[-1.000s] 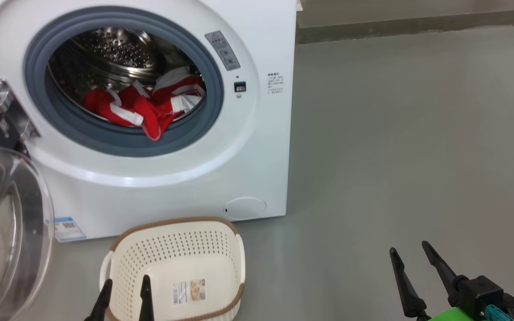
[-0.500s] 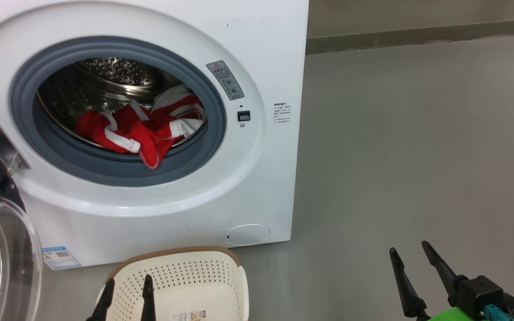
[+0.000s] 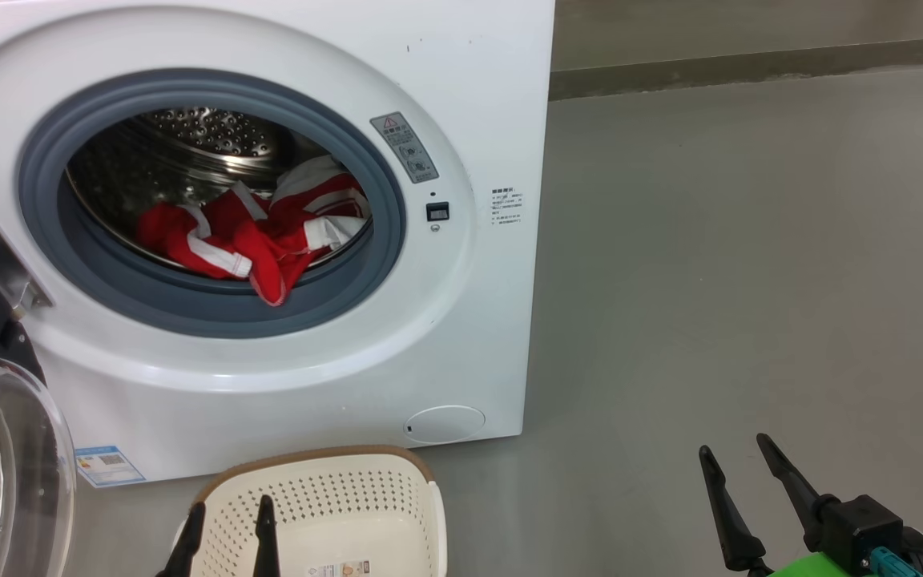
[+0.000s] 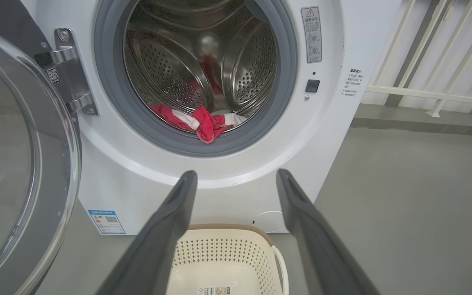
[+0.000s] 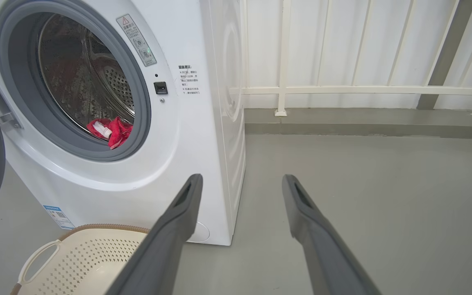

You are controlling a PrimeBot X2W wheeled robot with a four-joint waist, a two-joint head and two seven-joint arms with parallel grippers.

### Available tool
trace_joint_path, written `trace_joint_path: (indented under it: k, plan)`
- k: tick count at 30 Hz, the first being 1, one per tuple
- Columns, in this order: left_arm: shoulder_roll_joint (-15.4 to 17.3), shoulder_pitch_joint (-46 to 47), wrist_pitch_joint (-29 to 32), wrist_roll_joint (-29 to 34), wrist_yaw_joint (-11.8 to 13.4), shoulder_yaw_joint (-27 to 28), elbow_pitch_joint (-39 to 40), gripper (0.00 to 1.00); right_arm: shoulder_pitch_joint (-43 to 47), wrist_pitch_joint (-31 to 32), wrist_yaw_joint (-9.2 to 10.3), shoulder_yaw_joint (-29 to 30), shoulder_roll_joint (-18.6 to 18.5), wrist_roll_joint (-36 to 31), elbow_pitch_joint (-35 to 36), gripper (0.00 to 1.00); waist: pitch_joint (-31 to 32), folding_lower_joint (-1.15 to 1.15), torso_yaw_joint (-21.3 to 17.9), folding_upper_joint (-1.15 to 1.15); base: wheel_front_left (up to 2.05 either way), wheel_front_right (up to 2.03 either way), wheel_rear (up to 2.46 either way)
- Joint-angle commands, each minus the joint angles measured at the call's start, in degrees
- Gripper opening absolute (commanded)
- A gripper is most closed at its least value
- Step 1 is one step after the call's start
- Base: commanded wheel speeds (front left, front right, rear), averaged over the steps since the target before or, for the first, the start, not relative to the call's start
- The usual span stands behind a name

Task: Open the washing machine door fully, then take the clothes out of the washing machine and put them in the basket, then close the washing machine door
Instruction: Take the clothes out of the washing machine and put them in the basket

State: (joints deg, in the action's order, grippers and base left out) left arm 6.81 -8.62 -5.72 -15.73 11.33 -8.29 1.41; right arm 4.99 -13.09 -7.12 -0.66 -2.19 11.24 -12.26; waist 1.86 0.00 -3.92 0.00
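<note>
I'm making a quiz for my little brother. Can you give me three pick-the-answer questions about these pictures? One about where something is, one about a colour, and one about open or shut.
1. Where does the basket stand by the washing machine?
A. on top of it
B. on the floor in front of it
C. inside it

2. What colour are the clothes mostly?
A. red
B. blue
C. yellow

3. How is the door?
A. shut tight
B. taken off
C. open

Answers:
1 B, it sits on the floor below the round opening.
2 A, red cloth with white bands lies in the drum.
3 C, it stands swung wide on the left.
</note>
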Motion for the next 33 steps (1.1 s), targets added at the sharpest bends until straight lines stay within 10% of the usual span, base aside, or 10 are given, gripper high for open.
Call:
trace_joint_path:
  k: [1, 21, 33]
  plan:
    - [0.73, 1.26, -0.41, -0.37, 0.43, 1.65, 1.27, 1.00, -1.34, -0.25, -0.36, -1.33, -0.68, 1.08, 1.28, 1.00, 0.00, 0.00, 0.01, 0.00, 0.00, 0.00, 0.00]
    - [0.90, 2.89, -0.43, -0.14, 1.51, 0.84, 0.17, 1.00, -1.94, 0.20, -0.36, -1.24, -0.68, 0.64, 1.79, 1.00, -1.87, 0.00, -0.54, 0.00, 0.00, 0.00, 0.00]
    - [0.09, 18.90, -2.69, -0.79, -1.40, -0.59, -9.27, 1.00, -5.67, 1.23, -0.36, -0.32, -0.68, -0.22, 6.06, 1.00, -13.47, 0.00, -0.79, 0.00, 0.00, 0.00, 0.00]
